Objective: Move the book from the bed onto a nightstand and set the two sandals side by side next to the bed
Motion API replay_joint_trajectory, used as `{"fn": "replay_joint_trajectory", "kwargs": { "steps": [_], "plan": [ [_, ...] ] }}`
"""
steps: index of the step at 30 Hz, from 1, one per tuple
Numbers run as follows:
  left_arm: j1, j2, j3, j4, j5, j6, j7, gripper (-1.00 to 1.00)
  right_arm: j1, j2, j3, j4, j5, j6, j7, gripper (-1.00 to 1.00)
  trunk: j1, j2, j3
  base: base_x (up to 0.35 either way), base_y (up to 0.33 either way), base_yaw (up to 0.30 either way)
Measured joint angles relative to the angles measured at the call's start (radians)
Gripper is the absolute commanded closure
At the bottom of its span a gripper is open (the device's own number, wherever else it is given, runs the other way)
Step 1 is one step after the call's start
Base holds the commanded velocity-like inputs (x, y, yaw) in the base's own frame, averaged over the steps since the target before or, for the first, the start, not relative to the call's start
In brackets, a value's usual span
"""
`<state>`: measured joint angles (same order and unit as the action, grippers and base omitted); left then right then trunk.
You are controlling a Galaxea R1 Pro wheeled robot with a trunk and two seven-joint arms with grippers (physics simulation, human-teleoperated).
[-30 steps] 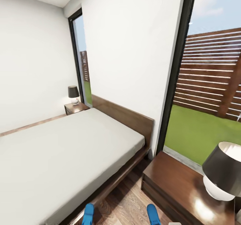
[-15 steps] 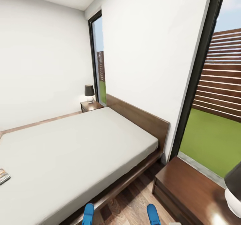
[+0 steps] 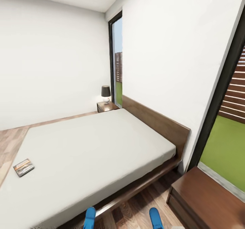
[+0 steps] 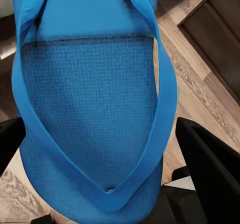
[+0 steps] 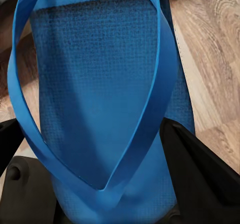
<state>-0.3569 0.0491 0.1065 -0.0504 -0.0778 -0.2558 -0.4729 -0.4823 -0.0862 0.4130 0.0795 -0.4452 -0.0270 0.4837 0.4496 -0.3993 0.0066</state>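
Left hand (image 4: 95,179) clamps sandal (image 4: 90,99); right hand (image 5: 95,184) clamps second sandal (image 5: 100,94).

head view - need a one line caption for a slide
Robot beside the bed, a blue sandal in each gripper, the book lying on the mattress near its foot end.

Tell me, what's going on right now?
Each gripper shut on a blue sandal. Book lying on bed. Nothing in the way.
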Motion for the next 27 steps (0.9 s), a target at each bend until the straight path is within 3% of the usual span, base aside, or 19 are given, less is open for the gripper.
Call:
{"fn": "replay_joint_trajectory", "kwargs": {
  "steps": [27],
  "plan": [
    [0.000,0.000,-0.001,0.000,0.000,0.000,0.000,1.00,0.000,0.000,0.000,0.000,-0.001,0.000,0.001,1.00,0.000,0.000,0.000,0.000,0.000,0.293]
  ]
}}
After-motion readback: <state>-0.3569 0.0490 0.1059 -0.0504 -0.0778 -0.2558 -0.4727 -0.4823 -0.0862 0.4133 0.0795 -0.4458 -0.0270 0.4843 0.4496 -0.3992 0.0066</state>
